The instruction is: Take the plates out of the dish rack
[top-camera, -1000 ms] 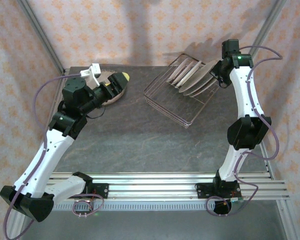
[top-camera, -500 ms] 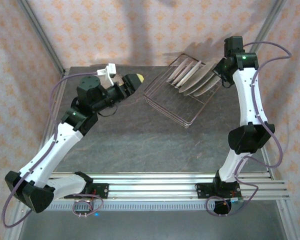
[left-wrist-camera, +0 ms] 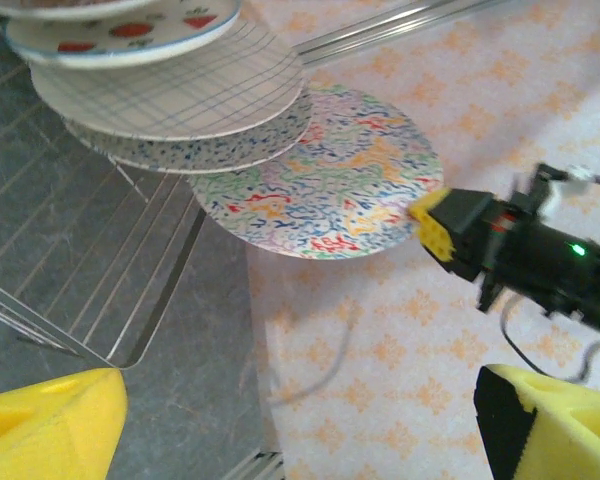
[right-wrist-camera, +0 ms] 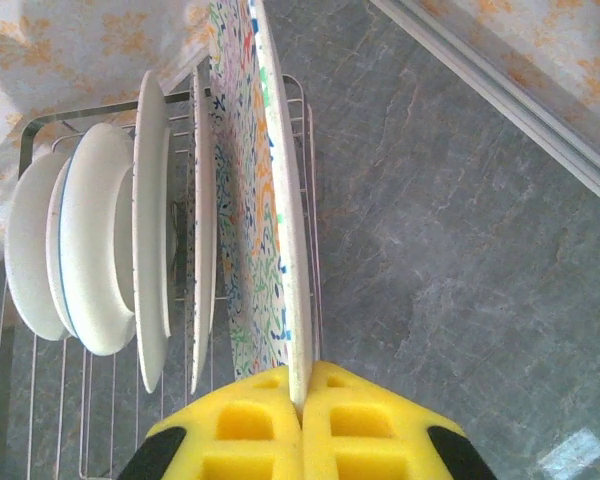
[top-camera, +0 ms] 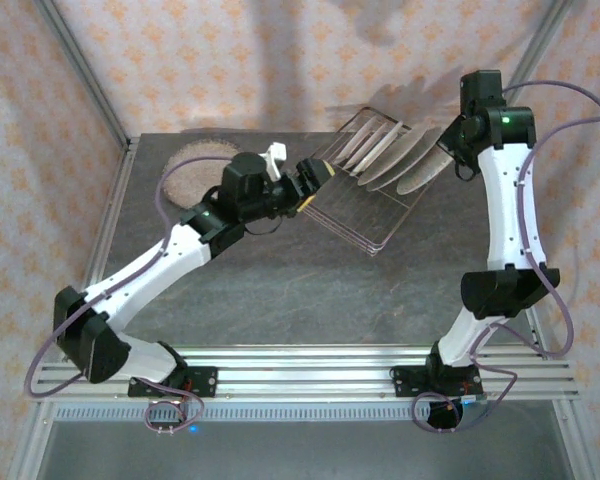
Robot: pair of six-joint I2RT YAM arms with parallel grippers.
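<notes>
Since a second ago the left arm has swung from the far-left corner across to the dish rack (top-camera: 352, 218). A speckled plate (top-camera: 192, 166) now lies flat on the surface (top-camera: 310, 290), well apart from the rack. The right arm has risen a little at the rack's far-right side.

The left hand (top-camera: 317, 171) is at the rack's near-left edge. Its own camera shows its yellow fingers (left-wrist-camera: 42, 420) spread wide with nothing between them. The right hand (right-wrist-camera: 300, 395) is pressed shut on the rim of the floral plate (right-wrist-camera: 242, 220).

The left wrist view shows the plates' faces — the floral one, then a blue-flecked one, a plaid plate (left-wrist-camera: 170, 90) and a white plate with red shapes (left-wrist-camera: 120, 25). The right wrist view shows them edge-on, upright in a row between the rack's wires.

The floral plate reaches farther past the rack's edge than the others. Whether it touches the wires cannot be told.
</notes>
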